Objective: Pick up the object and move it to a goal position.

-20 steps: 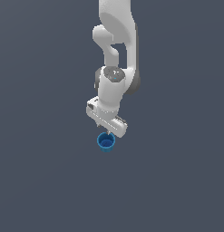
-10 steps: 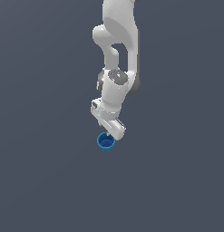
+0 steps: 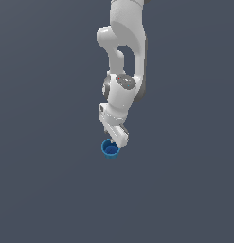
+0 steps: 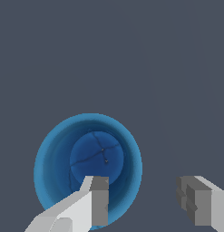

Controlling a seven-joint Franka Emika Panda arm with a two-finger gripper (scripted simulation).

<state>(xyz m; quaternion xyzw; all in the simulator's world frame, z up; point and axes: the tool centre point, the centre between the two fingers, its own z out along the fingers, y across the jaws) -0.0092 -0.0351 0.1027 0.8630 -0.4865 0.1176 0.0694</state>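
Blue and round, the cup (image 3: 110, 149) stands upright on the grey tabletop (image 3: 47, 190), mouth open to the ceiling, so from the wrist view I look straight down past its rim to the darker floor inside (image 4: 96, 156). In the exterior view it sits a little below the picture's middle, just at seven o'clock from the tip of the arm. Nothing is touching it that I can make out.

Right above it hangs the tool (image 4: 143, 199), its two fingers spread wide with nothing between them. One finger (image 4: 99, 195) lies over the cup's interior near the rim, while the other stands well outside the wall, towards three o'clock of the cup in that view. That offset reads to me as deliberate: with the cup wider than the opening, one pad inside and one outside would pinch a single wall.

Above the tool, the white arm (image 3: 123, 90) leans down steeply from twelve o'clock, wrist tilted towards the cup, which suits a near-vertical descent. No goal marker shows in either view.
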